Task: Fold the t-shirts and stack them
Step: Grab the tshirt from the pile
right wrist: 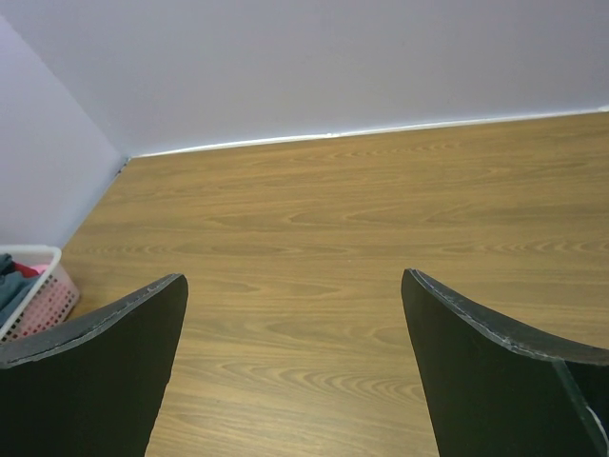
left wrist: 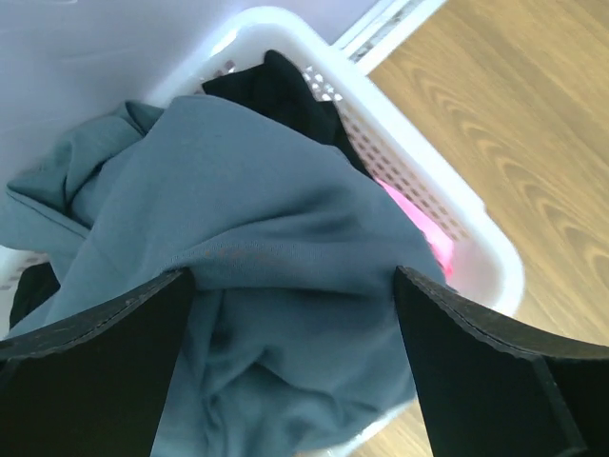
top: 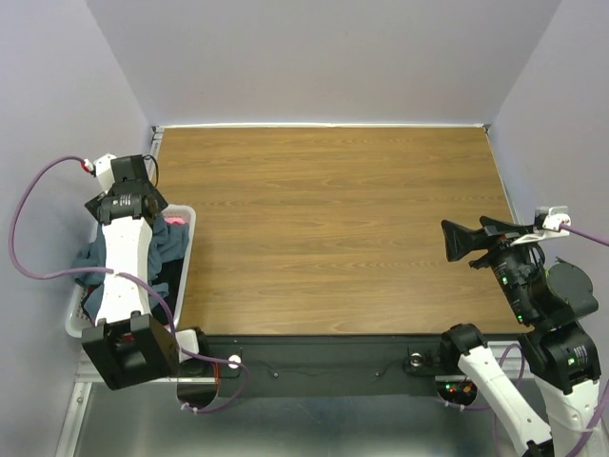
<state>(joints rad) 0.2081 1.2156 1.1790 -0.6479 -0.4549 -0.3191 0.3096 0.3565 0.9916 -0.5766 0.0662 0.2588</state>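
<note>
A: Beside this wooden table (top: 333, 228), where are the t-shirts (left wrist: 238, 171) lying?
B: In the white basket (left wrist: 409, 162), left. Your left gripper (left wrist: 293, 276) and right gripper (right wrist: 295, 281) are both standing spread. Be lowering the left one onto the blue-grey t-shirt (left wrist: 285, 314), pinching one layer only.

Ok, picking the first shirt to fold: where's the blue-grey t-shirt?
The blue-grey t-shirt lies on top in the white basket by the left edge of the table, under the left gripper.

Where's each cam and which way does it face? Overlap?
Top external: above, behind the bases, looking down at table; both arms show.
Left wrist: on left end effector, down into basket at blue-grey t-shirt; fingers show.
Right wrist: on right end effector, facing across table toward far-left corner; fingers show.
Shared: basket in all three.
</note>
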